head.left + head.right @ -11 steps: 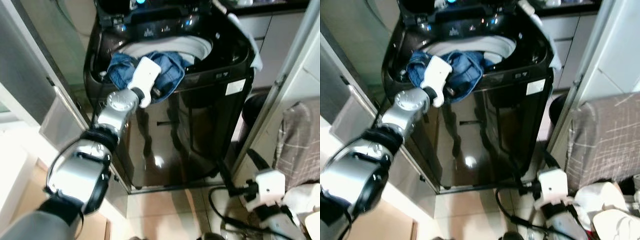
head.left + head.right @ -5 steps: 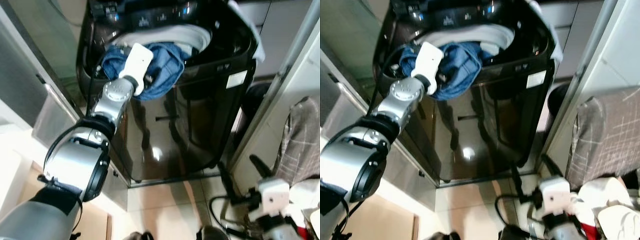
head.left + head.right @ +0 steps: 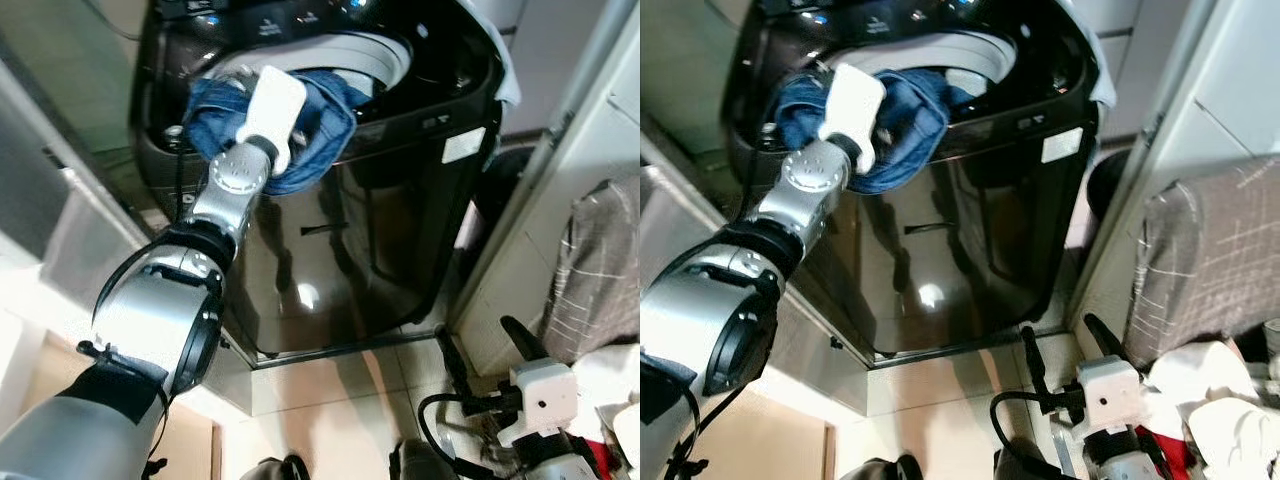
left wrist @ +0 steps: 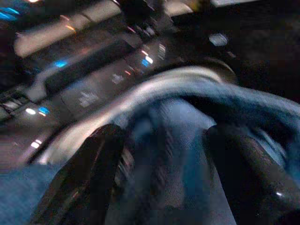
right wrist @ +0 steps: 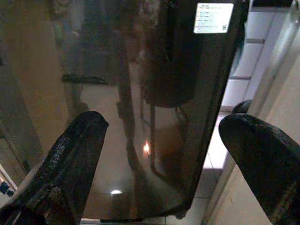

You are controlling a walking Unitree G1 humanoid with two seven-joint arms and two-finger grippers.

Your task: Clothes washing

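Note:
A black top-loading washing machine (image 3: 400,200) stands open in front of me. A blue denim garment (image 3: 325,125) lies bunched over its front rim, partly in the white drum (image 3: 385,55) and partly hanging down the front. My left arm reaches up to it, with the white wrist (image 3: 270,105) resting on the denim. In the left wrist view my left gripper (image 4: 164,136) is open, its fingers (image 4: 93,164) spread with denim between them. My right gripper (image 3: 485,350) hangs low near the floor, open and holding nothing, facing the machine's glossy front (image 5: 154,117).
A grey checked cloth (image 3: 600,260) and white laundry (image 3: 1200,370) lie at the right. A white door frame (image 3: 560,160) stands close beside the machine, with a dark bin (image 3: 505,190) behind it. A grey cabinet (image 3: 80,230) is at the left. Tiled floor (image 3: 330,400) is below.
The camera has shifted, so the machine sits higher and more to the left. My left wrist has pushed further over the rim onto the denim. The right gripper stays low.

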